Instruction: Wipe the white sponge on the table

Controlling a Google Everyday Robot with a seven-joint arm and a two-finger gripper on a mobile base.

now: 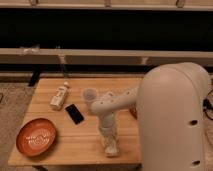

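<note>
- Dark wall and a pale rail run behind a wooden tabletop point(80, 142).
- On the tabletop the pincer point(109, 141) points straight down from the robot's only arm point(114, 103), close to the front edge and right of the middle.
- The white sponge point(112, 149) lies directly beneath the pincer, touching it or very nearly so. The pincer is shut, but I cannot tell whether it is clamped on the sponge.
- The sponge's long axis seems to run roughly front to back, though that is uncertain.
- Bare wood lies to the left of the sponge, between it and the orange bowl point(36, 137). The black phone point(74, 113) sits further back.
- My judgement is that a wiping stroke would best go left or backward, since the front edge is just beside the sponge.
</note>
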